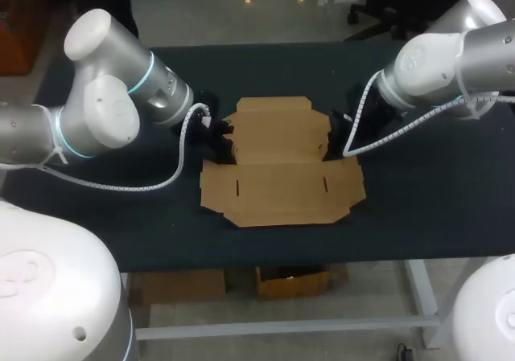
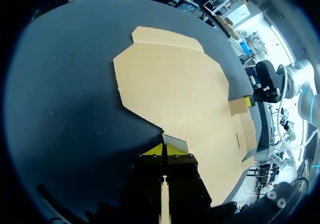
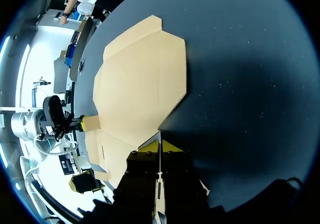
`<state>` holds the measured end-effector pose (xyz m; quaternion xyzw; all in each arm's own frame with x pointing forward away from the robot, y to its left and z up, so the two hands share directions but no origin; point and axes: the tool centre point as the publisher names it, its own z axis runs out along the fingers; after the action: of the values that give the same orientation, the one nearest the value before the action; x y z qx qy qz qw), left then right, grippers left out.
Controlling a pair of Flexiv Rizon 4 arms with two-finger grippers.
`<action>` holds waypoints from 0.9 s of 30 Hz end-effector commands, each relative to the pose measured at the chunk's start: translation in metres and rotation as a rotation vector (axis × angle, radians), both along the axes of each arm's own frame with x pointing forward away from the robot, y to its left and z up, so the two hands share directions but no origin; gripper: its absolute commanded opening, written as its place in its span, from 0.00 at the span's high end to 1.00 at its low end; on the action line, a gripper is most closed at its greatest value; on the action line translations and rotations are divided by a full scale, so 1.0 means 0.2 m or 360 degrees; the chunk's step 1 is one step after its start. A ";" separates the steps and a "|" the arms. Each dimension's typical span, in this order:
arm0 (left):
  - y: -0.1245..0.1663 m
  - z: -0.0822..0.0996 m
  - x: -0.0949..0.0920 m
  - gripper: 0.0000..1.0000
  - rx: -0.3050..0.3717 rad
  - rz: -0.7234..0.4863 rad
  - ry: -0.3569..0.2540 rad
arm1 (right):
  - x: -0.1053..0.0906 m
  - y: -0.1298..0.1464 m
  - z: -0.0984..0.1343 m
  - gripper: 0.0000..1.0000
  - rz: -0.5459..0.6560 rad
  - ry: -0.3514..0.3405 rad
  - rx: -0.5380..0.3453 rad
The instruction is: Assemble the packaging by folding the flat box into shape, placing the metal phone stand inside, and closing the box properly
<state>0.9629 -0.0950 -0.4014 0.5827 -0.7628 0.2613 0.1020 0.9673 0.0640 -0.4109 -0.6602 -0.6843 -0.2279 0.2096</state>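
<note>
pinching the flat box (image 1: 282, 168) at both ends. in the head view it lies unfolded at centre frame on the black table (image 1: 434, 208), with 2 slots in its lower panel and a narrow flap along its upper edge.

left arm (image 1: 105, 104) comes in from the frame's left. left gripper (image 1: 214, 133) sits at the box's left edge, about mid-height of the sheet. right arm (image 1: 438, 55) comes in from the upper right. right gripper (image 1: 338, 142) sits at the box's right edge, opposite. the 2 grippers are well apart with the sheet between them.

left wrist view: my left jaws are pressed almost together, a small lifted side tab of cardboard caught between the yellow tips. the rest of the sheet runs flat ahead of them. the right gripper shows at the far edge, a yellow tip touching a small side tab there.

right wrist view: mirrored. my right jaws are nearly closed on a raised cardboard tab, sheet flat ahead, left gripper at the far edge against its own tab.
</note>
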 end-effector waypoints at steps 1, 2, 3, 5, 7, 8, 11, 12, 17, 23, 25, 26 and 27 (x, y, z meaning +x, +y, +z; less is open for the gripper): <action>-0.02 0.02 -0.01 1.00 0.0046 0.0016 0.0001 | -0.01 0.00 0.00 1.00 -0.0002 0.0002 -0.0001; -0.03 0.02 -0.01 1.00 0.0057 0.0021 0.0005 | -0.01 0.00 0.00 1.00 -0.0003 0.0003 0.0000; -0.03 0.02 -0.02 1.00 0.0062 0.0023 0.0006 | -0.01 0.00 0.00 1.00 -0.0004 0.0004 0.0001; -0.03 0.03 -0.02 1.00 0.0063 0.0020 0.0004 | -0.01 0.00 0.00 1.00 -0.0007 0.0007 0.0003; -0.04 0.03 -0.03 1.00 0.0066 0.0021 0.0001 | -0.01 0.00 -0.01 1.00 -0.0009 0.0009 0.0005; -0.04 0.04 -0.03 1.00 0.0069 0.0023 -0.0001 | -0.01 0.00 -0.01 1.00 -0.0010 0.0010 0.0004; -0.05 0.05 -0.04 1.00 0.0093 0.0044 -0.0004 | -0.01 0.00 0.00 1.00 -0.0014 0.0009 -0.0003; -0.05 0.05 -0.04 1.00 0.0106 0.0055 -0.0004 | -0.02 0.00 0.00 1.00 -0.0018 0.0009 -0.0010; -0.05 0.05 -0.03 1.00 0.0165 0.0115 -0.0001 | -0.02 0.00 0.01 1.00 -0.0025 0.0008 -0.0023; -0.03 0.04 -0.03 1.00 0.0172 0.0136 0.0006 | -0.02 0.00 0.01 1.00 -0.0026 0.0014 -0.0018; -0.02 0.04 -0.03 1.00 0.0173 0.0146 0.0006 | -0.02 0.00 0.01 1.00 -0.0025 0.0016 -0.0019; -0.02 0.04 -0.03 1.00 0.0173 0.0147 0.0007 | -0.02 0.00 0.01 1.00 -0.0025 0.0017 -0.0019; -0.01 0.04 -0.03 1.00 0.0172 0.0151 0.0008 | -0.02 0.00 0.01 1.00 -0.0025 0.0018 -0.0019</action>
<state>0.9583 -0.0965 -0.3947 0.6209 -0.7473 0.2276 0.0652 0.9644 0.0646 -0.4097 -0.6684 -0.6790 -0.2220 0.2073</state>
